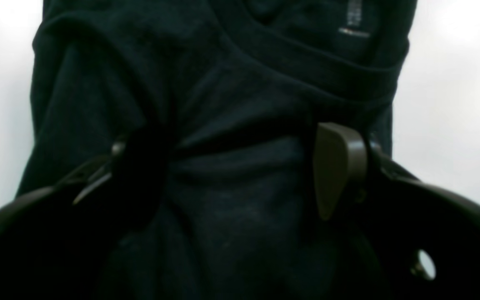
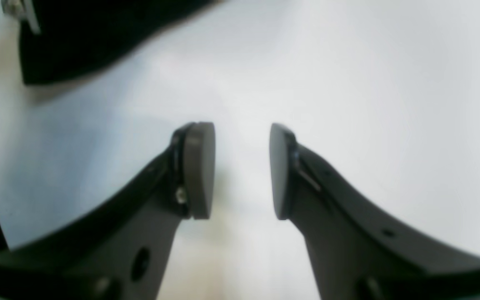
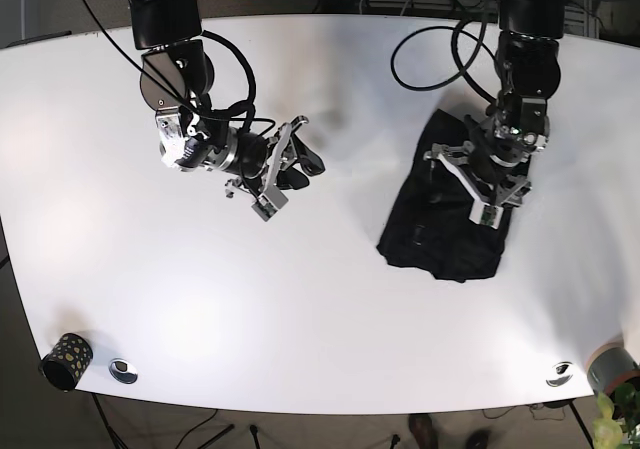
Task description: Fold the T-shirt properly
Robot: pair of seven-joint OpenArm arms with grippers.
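Black T-shirt [image 3: 445, 231] is a soft, creased, roughly rectangular bundle on the smooth white desk [image 3: 300, 319]. Left gripper [image 1: 240, 175] spread wide over the fabric; right gripper [image 2: 242, 171] narrowly parted, holding nothing.

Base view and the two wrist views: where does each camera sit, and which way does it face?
Base: overhead, looking down at the white table, both arms, the dark T-shirt.
Left wrist: on the arm, looking along its fingers at the T-shirt's collar.
Right wrist: behind the right gripper, open over bare table.
Shared: left wrist and base both show the T-shirt under the left gripper.
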